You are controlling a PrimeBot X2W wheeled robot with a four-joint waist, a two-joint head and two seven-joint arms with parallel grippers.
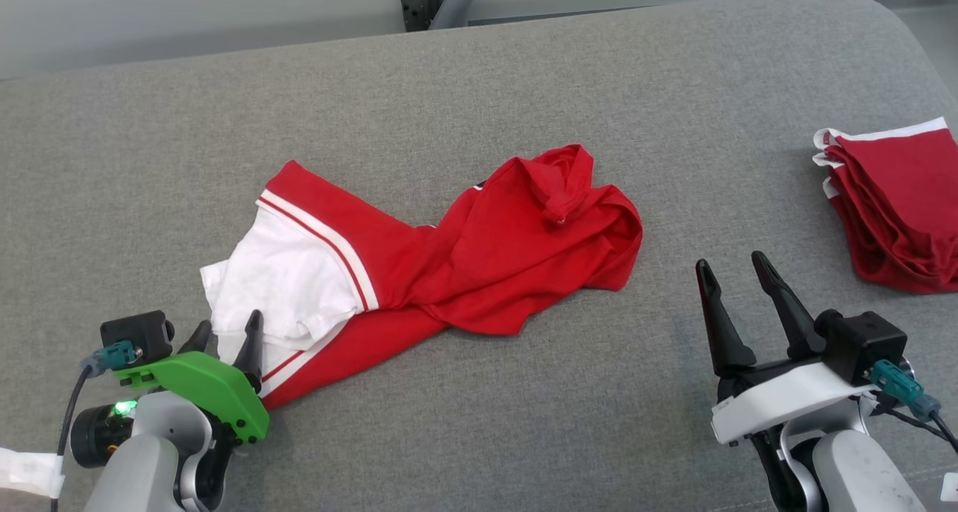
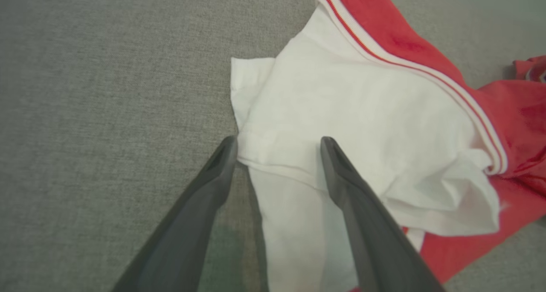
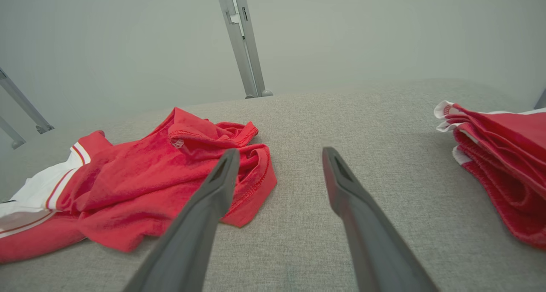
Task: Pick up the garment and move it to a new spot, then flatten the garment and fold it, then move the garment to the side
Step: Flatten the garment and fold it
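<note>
Red and white cloth lies crumpled on the grey padded top (image 1: 479, 85): this is the garment (image 1: 479, 257), and it sits in a long twisted heap, not flat and not folded. Its white part (image 2: 362, 104) is the end nearest the left gripper (image 1: 229, 322), and its red part (image 1: 524, 250) bunches up further off, across from the right gripper (image 1: 730, 261). The left gripper's two dark fingers (image 2: 362, 223) are spread wide apart and nothing is pinched between them. In the left wrist view a hemmed edge of the white cloth lies right in the gap between the jaws; one fingertip is at the very edge of the white cloth and the other fingertip is over it (whether the tips press on the cloth or just hang above it, I cannot tell). A white and red stripe runs along the far side of the white part, past the fingertips. The right gripper's jaws are spread wide too, and they hold nothing. They point out over bare grey top, with the red end of the garment off to the left of the jaws and not touching them. Off to the right of those jaws, well apart from the garment, sits a folded pile (image 1: 898, 205) of more red cloth with white edges. Straight ahead of the right jaws, past the far edge of the grey top, a metal post (image 3: 241, 40) stands against a pale wall.
</note>
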